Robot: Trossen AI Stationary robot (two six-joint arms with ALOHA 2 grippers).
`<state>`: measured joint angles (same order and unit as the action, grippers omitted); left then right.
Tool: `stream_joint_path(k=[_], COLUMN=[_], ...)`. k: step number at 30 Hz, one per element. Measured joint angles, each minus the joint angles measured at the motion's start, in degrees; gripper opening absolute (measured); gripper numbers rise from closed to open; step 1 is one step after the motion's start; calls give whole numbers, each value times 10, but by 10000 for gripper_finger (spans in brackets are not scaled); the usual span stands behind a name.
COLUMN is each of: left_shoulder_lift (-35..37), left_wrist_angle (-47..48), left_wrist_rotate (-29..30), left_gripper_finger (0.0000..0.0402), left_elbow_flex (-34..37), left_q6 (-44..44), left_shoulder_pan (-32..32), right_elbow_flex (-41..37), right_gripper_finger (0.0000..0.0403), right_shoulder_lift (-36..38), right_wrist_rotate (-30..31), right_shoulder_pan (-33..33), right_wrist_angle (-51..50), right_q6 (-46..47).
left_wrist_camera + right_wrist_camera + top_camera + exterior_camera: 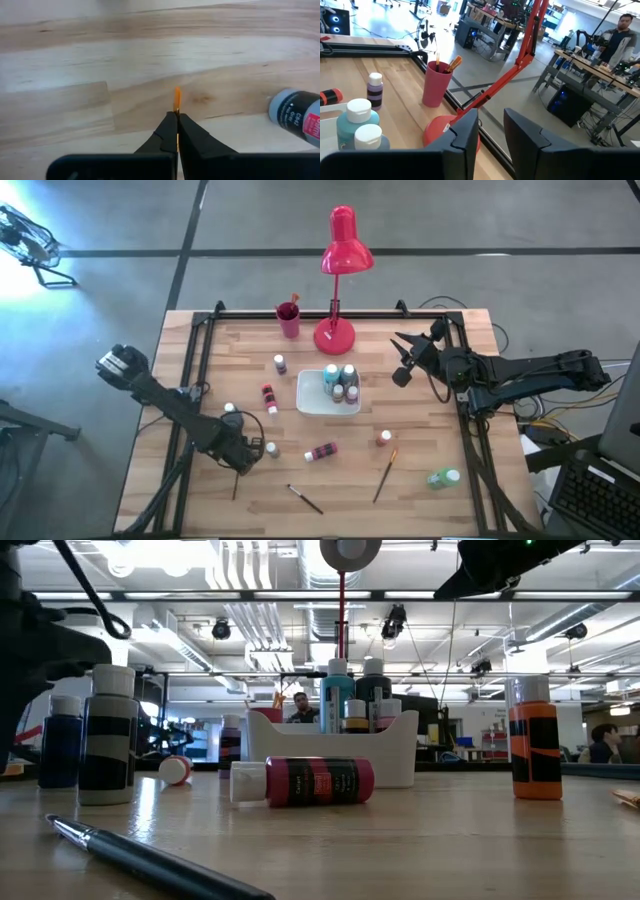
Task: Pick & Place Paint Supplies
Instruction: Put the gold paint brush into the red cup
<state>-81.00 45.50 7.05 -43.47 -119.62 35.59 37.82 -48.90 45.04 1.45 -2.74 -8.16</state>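
My left gripper is low over the table's near-left part, shut on a thin brush whose orange tip pokes out past the fingertips. My right gripper hovers open beside the red lamp's base, touching nothing. Small paint bottles stand in the white tray. Others are scattered on the table: a purple one, two red ones lying down, an orange one and a green one on its side. Two loose brushes lie near the near edge. My left gripper pinches the thin brush between its two shut fingers, with the brush lying along them. Its orange tip sticks out just beyond the fingertips, over the wood. In the high view the handle trails back toward the near edge. Whether the brush touches the table, I cannot tell.
The red desk lamp stands at the far edge, next to a red cup with brushes in it. A capped bottle lies close to the left fingers. A black frame rail runs along the table's sides.
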Motion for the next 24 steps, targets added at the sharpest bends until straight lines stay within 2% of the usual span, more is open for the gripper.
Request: stream_joint_path(k=[8, 14, 21, 24], left_shoulder_lift=[38, 89, 129, 140], left_wrist_angle=[8, 29, 166, 201], left_wrist_rotate=[48, 151, 229, 291], left_gripper_finger=[1, 0, 0, 0], left_elbow_flex=[-10, -32, -76, -94], left_q6=[18, 46, 79, 123], left_shoulder_pan=[1, 0, -17, -35], right_elbow_flex=[0, 0, 0, 0], right_gripper_finger=[81, 93, 117, 126], right_shoulder_lift=[0, 0, 0, 0], right_wrist_rotate=[0, 0, 0, 0], right_shoulder_pan=[0, 0, 0, 0], right_wrist_angle=[0, 0, 0, 1], right_q6=[0, 0, 2, 5])
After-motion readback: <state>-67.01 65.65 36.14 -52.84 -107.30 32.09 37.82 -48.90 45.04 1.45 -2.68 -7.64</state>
